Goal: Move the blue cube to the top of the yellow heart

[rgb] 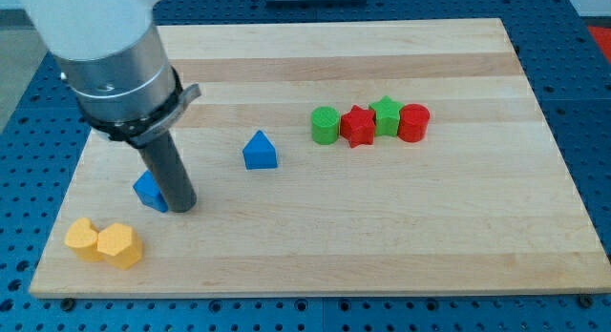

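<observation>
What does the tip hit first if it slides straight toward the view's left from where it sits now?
The blue cube. My tip sits right against its right side, seemingly touching, though the rod hides the contact edge. Beyond the cube that line looks free to the board's edge; the yellow heart and yellow block lie lower.

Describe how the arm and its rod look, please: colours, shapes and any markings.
The arm is a thick cylinder: white at the top, then brushed silver metal, ending in a black collar with a small tab on the view's right. From it hangs a straight dark grey rod. My tip is plain. No cables or markings show.
</observation>
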Robot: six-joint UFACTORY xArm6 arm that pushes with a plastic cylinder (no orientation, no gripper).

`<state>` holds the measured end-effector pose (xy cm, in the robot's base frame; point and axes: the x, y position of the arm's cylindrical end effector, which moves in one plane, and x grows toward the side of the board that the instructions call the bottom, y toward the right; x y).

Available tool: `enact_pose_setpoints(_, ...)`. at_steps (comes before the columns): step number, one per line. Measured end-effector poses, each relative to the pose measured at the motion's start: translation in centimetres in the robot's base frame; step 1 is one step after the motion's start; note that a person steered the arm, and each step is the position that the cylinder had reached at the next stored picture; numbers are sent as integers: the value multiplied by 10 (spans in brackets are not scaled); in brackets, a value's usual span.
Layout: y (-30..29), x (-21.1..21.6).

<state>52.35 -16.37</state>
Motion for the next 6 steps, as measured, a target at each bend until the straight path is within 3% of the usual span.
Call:
enact_pose_setpoints(2,41,-36)
enact_pose_setpoints(4,-63,-9)
enact_pose_setpoints(5,-89,-5)
enact_pose_setpoints(6,-83,-30)
